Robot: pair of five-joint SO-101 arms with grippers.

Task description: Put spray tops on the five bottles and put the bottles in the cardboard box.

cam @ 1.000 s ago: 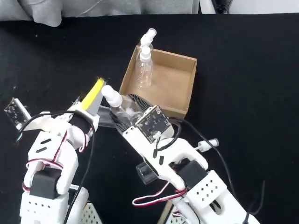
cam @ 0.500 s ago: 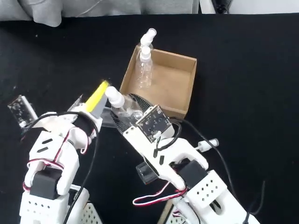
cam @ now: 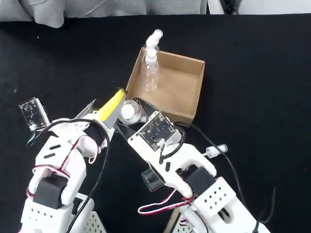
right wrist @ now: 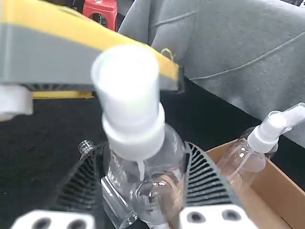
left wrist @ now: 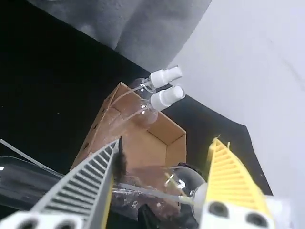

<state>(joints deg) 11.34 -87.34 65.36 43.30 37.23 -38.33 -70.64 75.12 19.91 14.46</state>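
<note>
The left arm has swung in toward the cardboard box (cam: 187, 92), and the bottle (right wrist: 143, 186) in the right gripper (right wrist: 143, 152) has tipped up, so its spray top (right wrist: 129, 100) now points upward. The right gripper is clamped on the bottle's body, just in front of the box. The left gripper (left wrist: 167, 143) has its fingers apart, the yellow one just beside the spray top. Two capped bottles (cam: 149, 68) stand in the box's far corner.
</note>
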